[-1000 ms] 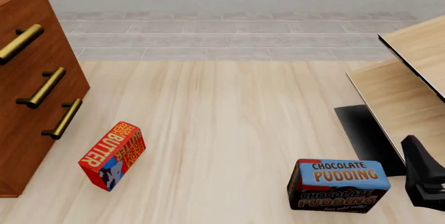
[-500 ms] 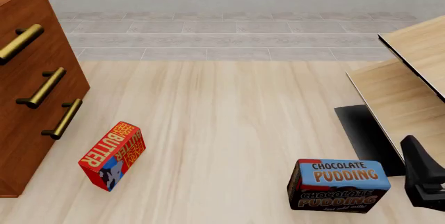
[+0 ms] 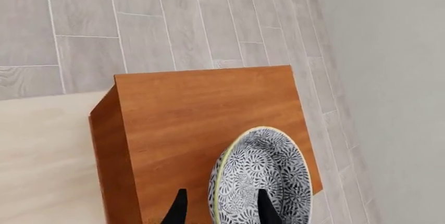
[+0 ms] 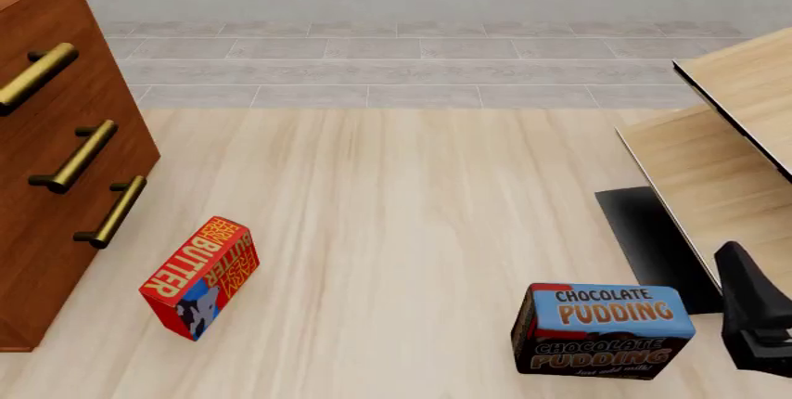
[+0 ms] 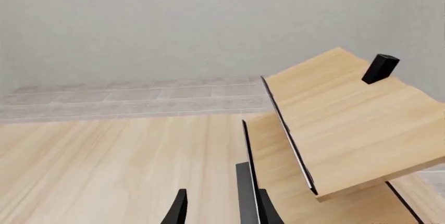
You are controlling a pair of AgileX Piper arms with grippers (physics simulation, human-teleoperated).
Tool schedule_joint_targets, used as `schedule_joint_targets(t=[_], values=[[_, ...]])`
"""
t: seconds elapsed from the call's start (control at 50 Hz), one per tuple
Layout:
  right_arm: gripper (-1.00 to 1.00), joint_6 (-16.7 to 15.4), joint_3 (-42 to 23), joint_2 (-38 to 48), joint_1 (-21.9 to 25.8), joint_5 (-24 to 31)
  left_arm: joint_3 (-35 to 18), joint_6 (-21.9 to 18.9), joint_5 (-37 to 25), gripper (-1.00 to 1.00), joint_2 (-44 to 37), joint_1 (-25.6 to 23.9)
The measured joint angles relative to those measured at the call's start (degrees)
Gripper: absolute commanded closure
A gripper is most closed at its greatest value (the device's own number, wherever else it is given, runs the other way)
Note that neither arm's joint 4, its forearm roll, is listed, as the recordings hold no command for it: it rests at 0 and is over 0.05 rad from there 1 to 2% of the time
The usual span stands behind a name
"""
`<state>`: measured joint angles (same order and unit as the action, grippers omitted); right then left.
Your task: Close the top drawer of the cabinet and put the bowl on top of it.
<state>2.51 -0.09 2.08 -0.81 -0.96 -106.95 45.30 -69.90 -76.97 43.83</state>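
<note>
Left hand (image 3: 218, 211) above cabinet (image 3: 201, 109) top, fingers astride rim of bowl (image 3: 264, 174); bowl stands tilted on edge over near part of top, not gripped. Whether bowl touches wood: cannot tell.

Top drawer (image 4: 50, 42) looks flush with two lower fronts in front view, likely shut.

Right hand (image 5: 218, 211) idle, fingers narrowly parted, holding nothing, facing pale wood furniture (image 5: 347, 125).

Risks:
- Release while tilted: bowl rolls or tips off cabinet edge.
- Bowl near right edge; placement too far out overhangs.
- Butter box (image 4: 198, 276), pudding box (image 4: 604, 328) on bench (image 4: 396, 232), well apart, no hazard.
</note>
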Motion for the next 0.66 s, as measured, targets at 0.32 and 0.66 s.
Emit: schedule_joint_targets(t=[0.32,0.66], values=[[-1.0,0.45,-0.03,-0.14,-0.28,0.05,-3.57,0.86,0.0,-1.0,3.44,-0.05],[-1.0,0.38,-0.02,0.23,-0.29,-0.16,-9.44,0.97,0.0,-1.0,7.15,-1.28]])
